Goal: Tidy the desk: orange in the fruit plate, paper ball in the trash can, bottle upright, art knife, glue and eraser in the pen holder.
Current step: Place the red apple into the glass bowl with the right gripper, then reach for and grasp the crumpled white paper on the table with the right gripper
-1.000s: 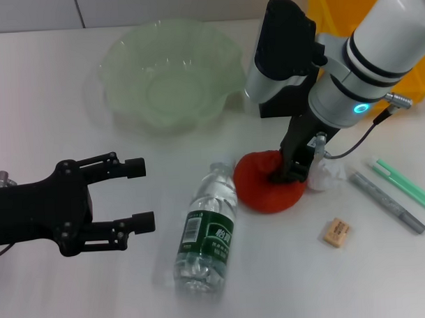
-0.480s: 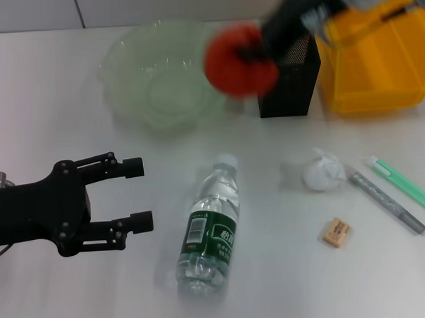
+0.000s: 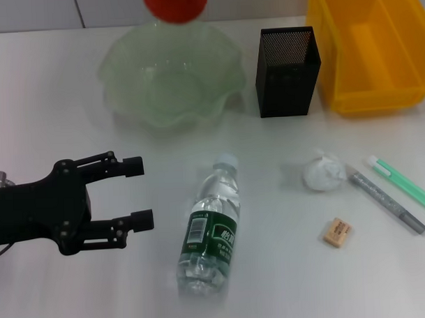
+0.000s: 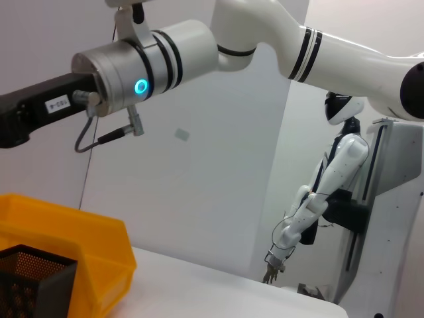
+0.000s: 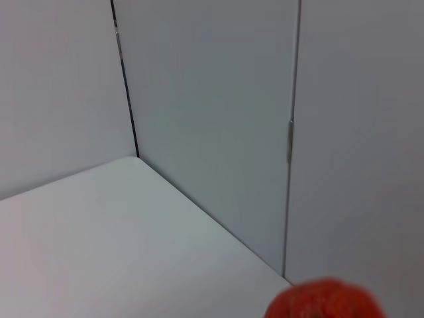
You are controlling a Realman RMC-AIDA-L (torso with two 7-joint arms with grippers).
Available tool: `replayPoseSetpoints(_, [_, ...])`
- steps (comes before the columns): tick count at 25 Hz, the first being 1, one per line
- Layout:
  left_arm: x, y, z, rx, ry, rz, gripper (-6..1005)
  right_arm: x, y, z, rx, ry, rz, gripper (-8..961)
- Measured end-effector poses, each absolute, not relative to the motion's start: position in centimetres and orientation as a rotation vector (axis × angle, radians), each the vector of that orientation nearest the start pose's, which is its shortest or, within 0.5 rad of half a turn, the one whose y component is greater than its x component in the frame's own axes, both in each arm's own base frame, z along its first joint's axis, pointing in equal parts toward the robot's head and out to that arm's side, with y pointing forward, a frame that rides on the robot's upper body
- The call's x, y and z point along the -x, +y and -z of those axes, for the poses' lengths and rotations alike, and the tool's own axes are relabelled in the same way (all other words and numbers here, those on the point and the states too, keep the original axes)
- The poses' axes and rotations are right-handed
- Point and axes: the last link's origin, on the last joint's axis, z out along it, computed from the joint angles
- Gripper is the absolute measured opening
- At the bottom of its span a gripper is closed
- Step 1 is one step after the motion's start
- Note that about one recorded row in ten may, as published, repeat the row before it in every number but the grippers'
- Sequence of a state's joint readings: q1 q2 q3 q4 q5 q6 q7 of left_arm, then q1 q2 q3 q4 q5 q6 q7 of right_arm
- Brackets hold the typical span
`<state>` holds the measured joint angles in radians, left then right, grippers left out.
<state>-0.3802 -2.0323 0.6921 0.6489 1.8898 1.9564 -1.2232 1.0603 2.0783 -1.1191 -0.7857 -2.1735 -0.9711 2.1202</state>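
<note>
The orange [image 3: 175, 3] hangs in the air at the top edge of the head view, above the far rim of the fruit plate [image 3: 171, 73]. It also shows in the right wrist view [image 5: 324, 301]. My right gripper's fingers are out of view; its arm [image 4: 152, 59] shows in the left wrist view. My left gripper [image 3: 138, 192] is open and empty, left of the bottle [image 3: 209, 232], which lies on its side. The paper ball [image 3: 322, 172], the eraser [image 3: 336, 232], a grey glue pen [image 3: 387, 199] and a green art knife [image 3: 405, 185] lie at the right.
The black mesh pen holder [image 3: 288, 71] stands right of the plate, and the yellow trash can [image 3: 369, 49] stands at the back right. Both also show in the left wrist view, the can [image 4: 66, 232] behind the holder [image 4: 30, 281].
My right arm lifted the orange off the table beside the paper ball and carried it up and left to above the plate's far rim. The left gripper has not moved.
</note>
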Motion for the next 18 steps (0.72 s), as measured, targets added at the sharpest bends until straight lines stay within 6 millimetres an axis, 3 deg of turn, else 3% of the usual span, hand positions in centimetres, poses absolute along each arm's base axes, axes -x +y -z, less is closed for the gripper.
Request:
replayPoseSetpoints(2, [27.2, 25.6, -2.9, 2.847, -0.429, 1.046, 829, -5.4, 47.1, 2.4, 2.601, 0.494, -0.337, 109])
replayPoseSetpoints(7, [27.3, 25.5, -2.6, 2.844, -0.444, 1.049, 829, -6.6, 46.9, 1.9, 2.601, 0.519, -0.346, 291])
replayPoseSetpoints(12, [27.5, 25.5, -2.7, 2.840, -0.448, 1.047, 829, -7.8, 45.5, -0.5, 2.672, 0.499, -0.313, 501])
replayPoseSetpoints(15, [27.5, 25.5, -2.8, 2.840, -0.449, 1.044, 829, -8.6, 44.2, -3.2, 2.730, 0.503, -0.109, 619])
replayPoseSetpoints(18, [27.4, 25.6, -2.8, 2.843, -0.448, 1.043, 830, -10.0, 42.1, -5.4, 2.764, 0.535, 0.204, 729])
